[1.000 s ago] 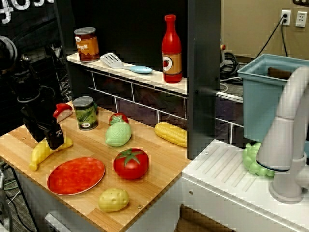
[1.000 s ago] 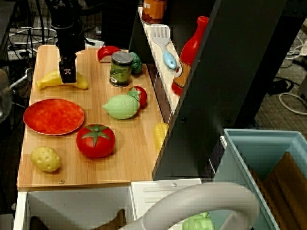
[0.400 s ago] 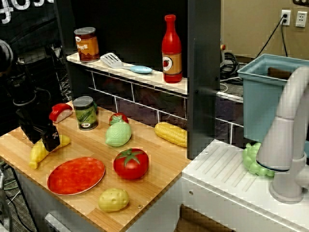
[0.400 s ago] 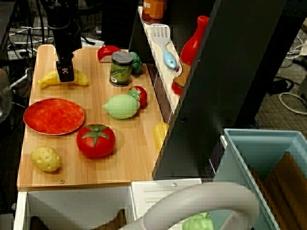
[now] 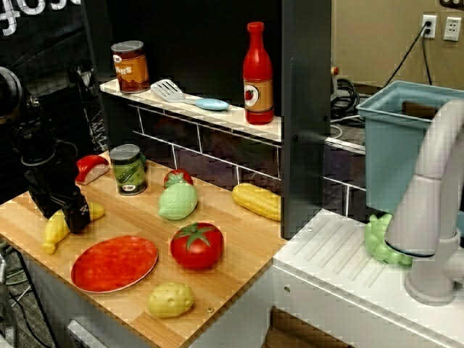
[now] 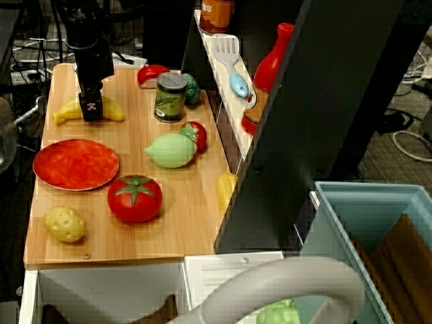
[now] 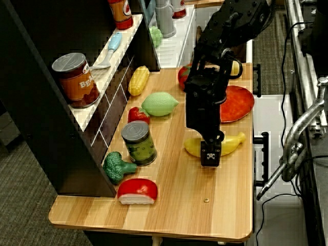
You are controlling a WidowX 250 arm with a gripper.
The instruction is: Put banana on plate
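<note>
- Banana (image 6: 111, 110) not on plate (image 6: 75, 164) yet; lies on worktop (image 6: 196, 223) just past plate's far rim, plate bare
- Gripper (image 7: 210, 155) down at banana's middle; fingers look narrow around it, firm hold: can't tell
- Left: secure grip, lift, carry the short way to plate, release

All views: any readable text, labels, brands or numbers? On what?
"gos": white letters, cropped by the frame edge, on the dark panel at top left.
"Bg": a rough reading on the brown can on the shelf; the rest is blurred.
Green can: label too blurred to read.
Red bottle: tomato picture, no legible words.
Gripper: small sticker, unreadable.
</note>
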